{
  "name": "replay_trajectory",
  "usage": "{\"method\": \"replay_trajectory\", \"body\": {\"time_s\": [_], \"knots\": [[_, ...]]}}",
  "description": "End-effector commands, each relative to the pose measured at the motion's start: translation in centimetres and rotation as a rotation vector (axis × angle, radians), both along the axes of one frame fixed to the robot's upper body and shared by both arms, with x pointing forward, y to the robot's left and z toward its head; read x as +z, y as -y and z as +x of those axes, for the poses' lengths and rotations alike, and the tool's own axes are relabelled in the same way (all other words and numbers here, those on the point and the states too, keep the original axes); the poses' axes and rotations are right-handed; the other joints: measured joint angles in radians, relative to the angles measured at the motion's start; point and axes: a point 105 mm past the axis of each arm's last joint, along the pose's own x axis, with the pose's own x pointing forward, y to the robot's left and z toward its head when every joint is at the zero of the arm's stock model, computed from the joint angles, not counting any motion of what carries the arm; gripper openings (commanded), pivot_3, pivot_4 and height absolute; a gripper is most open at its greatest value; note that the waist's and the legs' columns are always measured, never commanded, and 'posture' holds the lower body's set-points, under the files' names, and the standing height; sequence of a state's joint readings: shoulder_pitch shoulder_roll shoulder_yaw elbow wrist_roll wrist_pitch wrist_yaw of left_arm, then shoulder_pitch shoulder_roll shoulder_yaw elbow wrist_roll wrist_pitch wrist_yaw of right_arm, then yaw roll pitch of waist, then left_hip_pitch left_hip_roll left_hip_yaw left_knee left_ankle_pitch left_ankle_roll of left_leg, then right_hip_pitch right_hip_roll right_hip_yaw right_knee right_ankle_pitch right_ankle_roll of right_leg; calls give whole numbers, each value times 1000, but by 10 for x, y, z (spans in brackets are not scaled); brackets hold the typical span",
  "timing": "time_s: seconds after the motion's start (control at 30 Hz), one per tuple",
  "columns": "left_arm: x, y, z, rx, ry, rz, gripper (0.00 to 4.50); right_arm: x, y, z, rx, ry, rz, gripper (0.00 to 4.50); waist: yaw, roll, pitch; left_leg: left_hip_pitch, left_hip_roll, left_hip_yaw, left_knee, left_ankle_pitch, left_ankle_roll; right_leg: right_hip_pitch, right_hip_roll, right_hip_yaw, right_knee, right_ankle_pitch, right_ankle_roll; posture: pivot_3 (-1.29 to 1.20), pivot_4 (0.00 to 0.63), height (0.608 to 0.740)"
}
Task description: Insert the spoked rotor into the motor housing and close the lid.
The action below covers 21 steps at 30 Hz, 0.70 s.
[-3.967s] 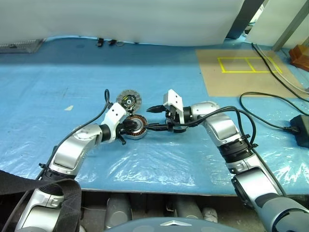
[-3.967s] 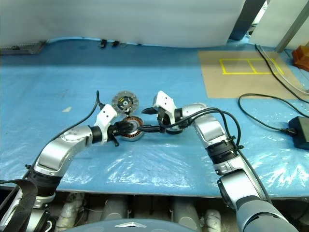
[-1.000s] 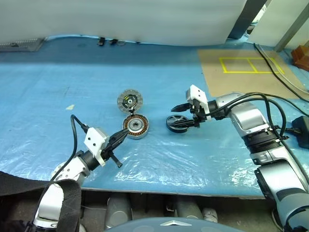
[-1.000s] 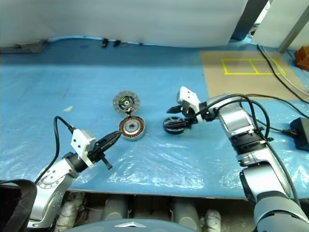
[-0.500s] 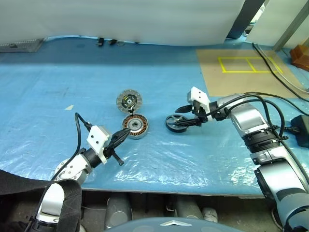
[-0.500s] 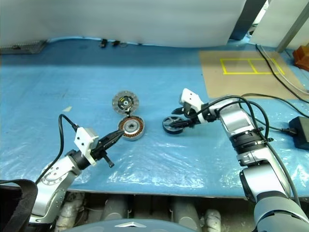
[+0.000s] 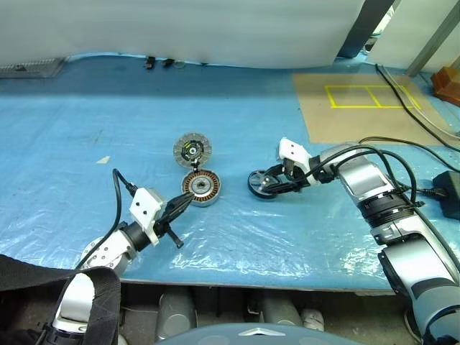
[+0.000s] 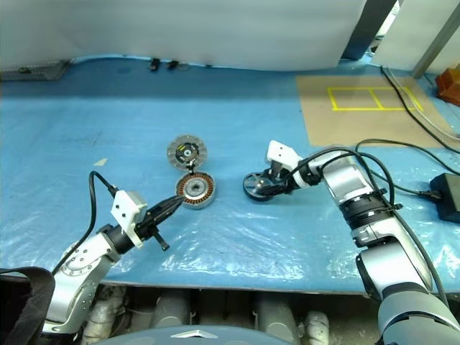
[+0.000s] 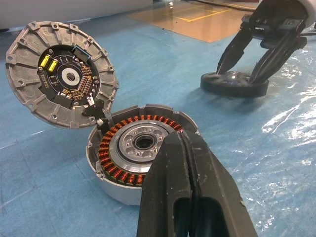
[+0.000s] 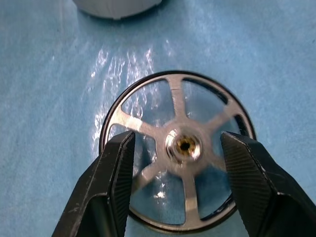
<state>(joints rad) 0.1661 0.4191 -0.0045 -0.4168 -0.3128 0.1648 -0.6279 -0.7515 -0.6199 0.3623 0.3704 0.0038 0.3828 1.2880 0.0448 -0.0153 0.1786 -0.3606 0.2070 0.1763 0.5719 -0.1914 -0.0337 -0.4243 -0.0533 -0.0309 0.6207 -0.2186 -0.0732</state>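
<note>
Over the spoked rotor (image 10: 181, 148) the right tool (image 7: 271, 180) hangs with its two fingers spread, one to each side of the hub and above the spokes, gripping nothing; the rotor lies flat on the blue plastic sheet (image 7: 287, 237) covering the worktop, well to the right of the motor housing (image 7: 201, 188); the left tool (image 7: 180, 206) has its fingers pressed together and empty, pointing at the housing from just beside its near-left edge; the housing sits open, copper windings ringing a dark centre; the lid (image 7: 192, 149) stands tilted up at its far edge, joined there, its ribbed face with black centre and yellow marks showing; black cables (image 7: 402, 154) trail on the right.
</note>
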Motion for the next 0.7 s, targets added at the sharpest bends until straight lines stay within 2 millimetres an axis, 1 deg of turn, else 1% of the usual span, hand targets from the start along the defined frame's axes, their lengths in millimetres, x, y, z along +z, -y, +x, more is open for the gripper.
{"method": "replay_trajectory", "body": {"time_s": [0.03, 0.1, 0.2, 0.23, 0.3, 0.33, 0.37, 0.47, 0.5, 0.53, 0.6, 0.67, 0.7], "knots": [[9, 1, -1, -6, 33, 1, 0, -1, 1, 3, 10, 28, -30, 2833, 0, 0, 0, 0, 0, 0, 0, 0, 0, 0, 0, 0, 0, 0, 0, 0, 150, 740], [8, 0, -1, -4, 31, 5, 0, 0, -1, 4, 10, 30, -25, 2833, 0, 0, 0, 0, 0, 0, 0, 0, 0, 0, 0, 0, 1, 0, 0, 0, 150, 740], [8, -1, -1, 2, 33, 8, 0, 3, -3, 7, 15, 48, -23, 2306, -2, 0, 0, 1, 0, 0, 2, 0, 0, 1, 0, 0, 2, 0, 0, 0, 150, 740], [9, -1, -1, 5, 36, 7, 0, 4, -3, 8, 18, 54, -20, 2008, -2, 0, 0, 2, 0, 0, 2, 0, 0, 1, 0, 0, 2, 0, 0, 0, 150, 740], [11, -4, 0, 18, 44, 11, 0, 15, -12, 8, 39, 59, 20, 1347, -3, 0, 0, 3, 0, 0, 3, 0, 0, 2, 0, 0, 3, 0, 0, 0, 150, 740], [12, -5, 0, 23, 47, 12, 0, 19, -15, 7, 48, 59, 35, 1201, -4, 0, 0, 4, 0, 0, 3, 0, 0, 2, 0, 0, 3, 0, 0, 0, 150, 740], [12, -7, 1, 29, 50, 12, 0, 22, -18, 7, 56, 62, 44, 1202, -4, 0, 0, 4, 0, 0, 3, 0, 0, 2, 0, 0, 3, 0, 0, 0, 150, 740], [16, -23, -4, 101, 62, -1, 0, 47, -53, -5, 149, 62, 178, 1202, -9, 0, 0, 3, 0, 0, 3, 0, 0, 2, 1, 0, 3, 0, -1, 0, 150, 740], [17, -26, -6, 113, 64, -2, 0, 53, -61, -9, 166, 55, 212, 1202, -10, 0, 0, 2, 0, -1, 3, 0, 0, 1, 1, 1, 3, 1, -1, 0, 150, 740], [17, -28, -8, 120, 64, -2, 0, 56, -66, -12, 177, 52, 232, 1202, -8, 0, 0, 1, 0, -1, 2, 0, 0, 0, 2, 1, 2, 1, -1, 0, 150, 740], [12, -34, -13, 151, 52, 4, 0, 64, -88, -21, 220, 44, 301, 1202, -2, 0, 0, 0, 1, -1, 1, 0, 0, -2, 2, 0, 2, 0, -1, 0, 150, 740], [9, -38, -17, 166, 43, 10, 0, 70, -104, -29, 253, 34, 349, 1202, -1, 0, 0, 0, 1, 0, 0, 0, 0, -2, 2, 1, 1, 0, -1, 0, 150, 740], [8, -38, -20, 172, 44, 11, 0, 73, -115, -31, 263, 22, 376, 1202, 1, 0, 0, 0, 1, 0, 0, 0, 0, -2, 1, 1, 1, 0, -1, 0, 150, 740]]}}
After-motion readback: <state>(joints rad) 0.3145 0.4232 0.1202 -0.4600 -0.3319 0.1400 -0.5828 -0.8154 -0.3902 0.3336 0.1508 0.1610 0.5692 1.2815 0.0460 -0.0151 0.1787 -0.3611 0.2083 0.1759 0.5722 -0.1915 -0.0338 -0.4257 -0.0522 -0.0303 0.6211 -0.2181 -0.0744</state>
